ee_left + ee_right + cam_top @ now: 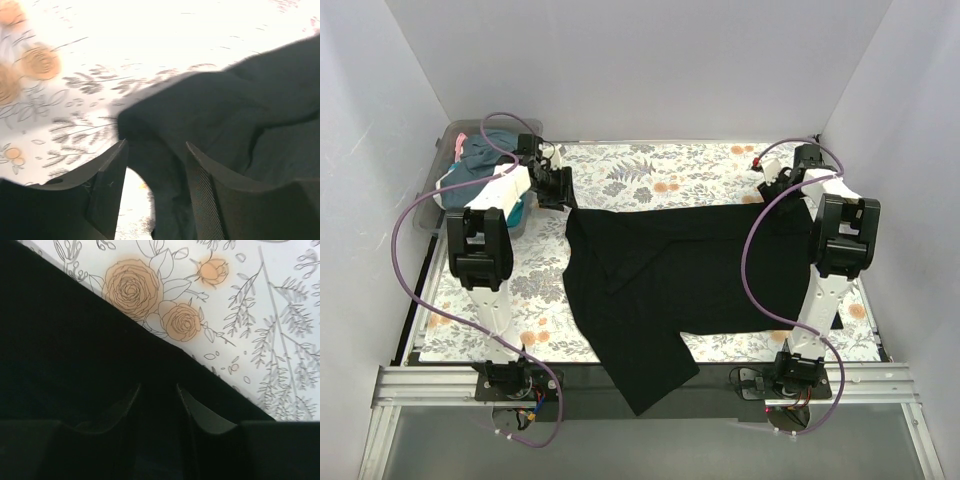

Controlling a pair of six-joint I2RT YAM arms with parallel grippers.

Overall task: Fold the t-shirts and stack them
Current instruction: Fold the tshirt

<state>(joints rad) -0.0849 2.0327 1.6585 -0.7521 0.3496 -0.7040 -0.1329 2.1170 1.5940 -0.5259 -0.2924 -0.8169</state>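
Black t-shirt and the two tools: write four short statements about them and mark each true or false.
The black t-shirt hangs partly past the floral covering's near edge. True.
The left tool hangs clear of the shirt. False: it is at the shirt's far-left corner, cloth between its fingers.
The right tool has black cloth between its fingers. True.
The clear bin is empty. False: it holds teal and pink cloth.
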